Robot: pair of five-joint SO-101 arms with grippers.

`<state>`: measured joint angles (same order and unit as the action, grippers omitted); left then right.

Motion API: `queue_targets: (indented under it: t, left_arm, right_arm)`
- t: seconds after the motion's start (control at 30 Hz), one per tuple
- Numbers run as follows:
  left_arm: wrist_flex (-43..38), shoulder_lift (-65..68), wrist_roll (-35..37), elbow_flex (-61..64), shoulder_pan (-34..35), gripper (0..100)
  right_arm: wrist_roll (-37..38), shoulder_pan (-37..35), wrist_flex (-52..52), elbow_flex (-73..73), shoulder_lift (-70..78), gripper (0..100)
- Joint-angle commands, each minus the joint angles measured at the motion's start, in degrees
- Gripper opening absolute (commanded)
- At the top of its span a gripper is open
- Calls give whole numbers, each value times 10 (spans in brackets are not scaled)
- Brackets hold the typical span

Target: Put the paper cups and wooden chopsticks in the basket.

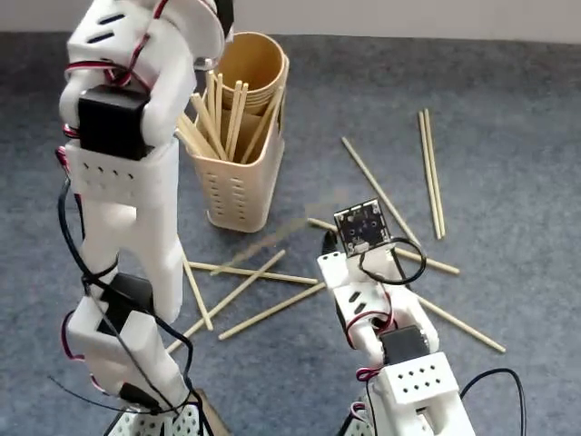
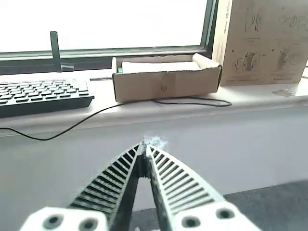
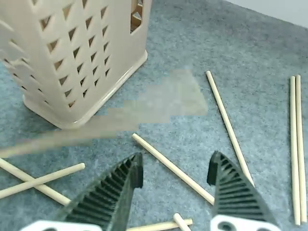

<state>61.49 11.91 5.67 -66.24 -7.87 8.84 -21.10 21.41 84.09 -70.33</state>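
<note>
A beige slotted basket (image 1: 241,186) stands on the grey carpet, holding stacked paper cups (image 1: 259,68) and several wooden chopsticks (image 1: 222,113). More chopsticks lie loose on the carpet around it, such as a pair (image 1: 431,173) at the far right and crossed ones (image 1: 245,272) in front of the basket. My right gripper (image 3: 175,166) is open low over one loose chopstick (image 3: 163,161), near the basket's (image 3: 72,57) base. A pale blurred streak (image 3: 144,108) crosses in front of the basket. My left gripper (image 2: 144,147) is nearly shut, seemingly on something small and pale, raised high beside the basket and facing a wall.
The left arm (image 1: 127,182) towers just left of the basket. The right arm (image 1: 381,318) lies low at the front right. Beyond the carpet, a sill holds a keyboard (image 2: 43,94) and a cardboard box (image 2: 166,79).
</note>
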Motion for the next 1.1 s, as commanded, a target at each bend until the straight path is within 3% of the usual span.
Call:
queue_targets:
  t: [0.0,0.17,0.3,0.47,0.6,0.77,1.07]
  left_arm:
    - [131,-41,-9,-15,24,8]
    - [428,-130,-32,-110,142,60]
    - [418,-242,-68,92,284,90]
    - [413,-334,-158,503,291,135]
    - [330,-372,-171,745,291,160]
    - [172,-420,-162,957,260,161]
    - [33,-431,-103,1079,268,160]
  right_arm:
    - [7,5,-12,-2,-8,224]
    - [7,9,2,-7,-7,224]
    - [8,15,99,-58,-6,224]
    - [10,118,208,-179,49,224]
    - [73,232,221,-284,155,224]
    - [139,270,219,-417,360,224]
    - [208,311,219,-707,778,224]
